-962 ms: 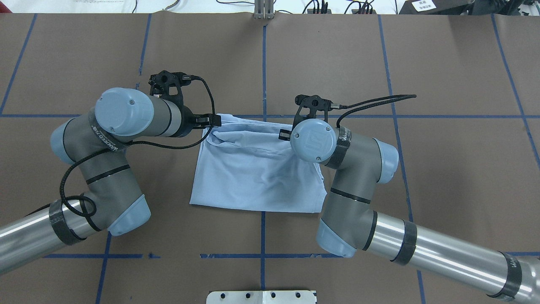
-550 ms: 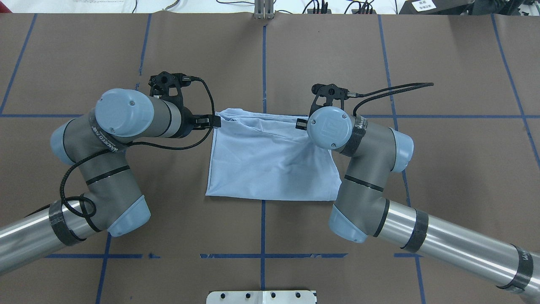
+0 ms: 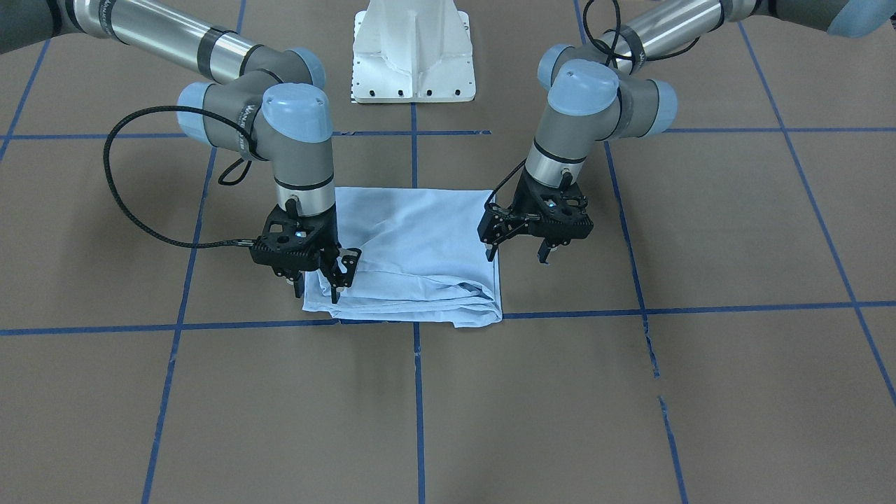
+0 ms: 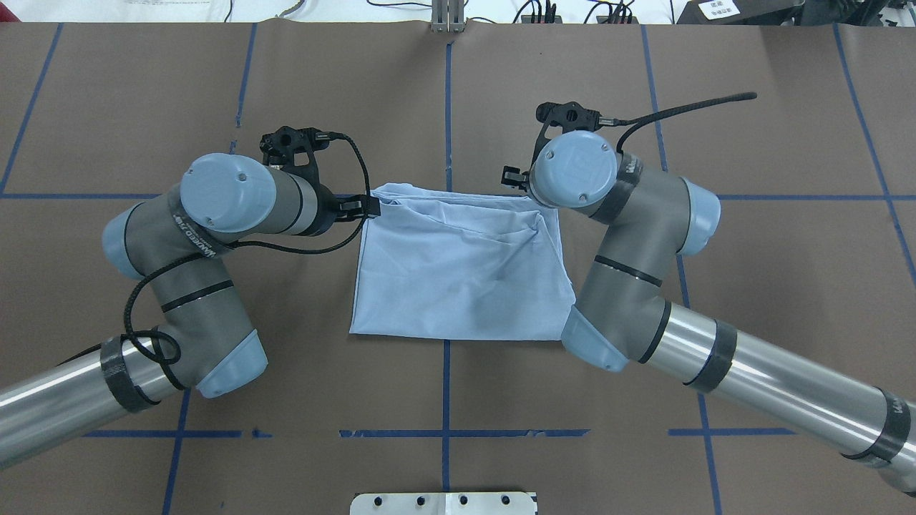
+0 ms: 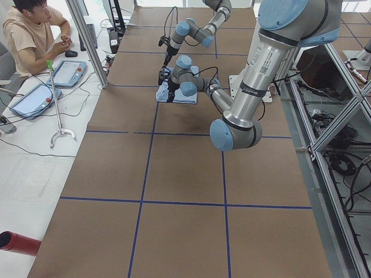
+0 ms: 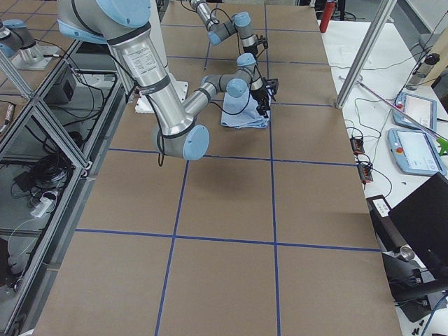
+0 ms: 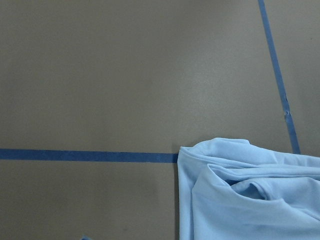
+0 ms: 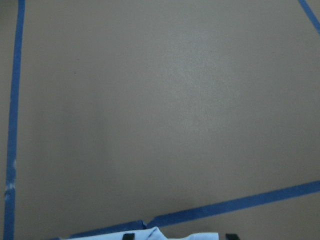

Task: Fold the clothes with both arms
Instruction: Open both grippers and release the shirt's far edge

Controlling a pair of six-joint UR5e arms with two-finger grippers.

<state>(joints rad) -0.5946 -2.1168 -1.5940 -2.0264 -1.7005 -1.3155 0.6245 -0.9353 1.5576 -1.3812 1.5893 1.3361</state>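
While the brown worktop (image 4: 751,300) fills every view, crossed by blue tape lines (image 4: 447,107), the two arms are the biggest things on it; the left arm (image 4: 193,286) and the right arm (image 4: 644,236) bend in from either side with their wrists turned down at the far corners of the cloth. Between them a light blue T-shirt (image 4: 458,279) lies at the middle of the worktop, folded into a rough rectangle; its near part is flat and smooth; its far edge is rumpled into ridges and runs along a cross line of tape; one lengthwise line passes under it. At the shirt's far left corner hangs the left end effector (image 3: 517,253), its fingers apart and holding nothing; one finger is just beside the shirt's edge, the other over bare worktop. Over the far right corner hangs the right end effector (image 3: 322,276); its wrist view shows two dark fingertips (image 8: 128,236) spread wide with a scrap of blue cloth between them; whether they touch the cloth I cannot tell.
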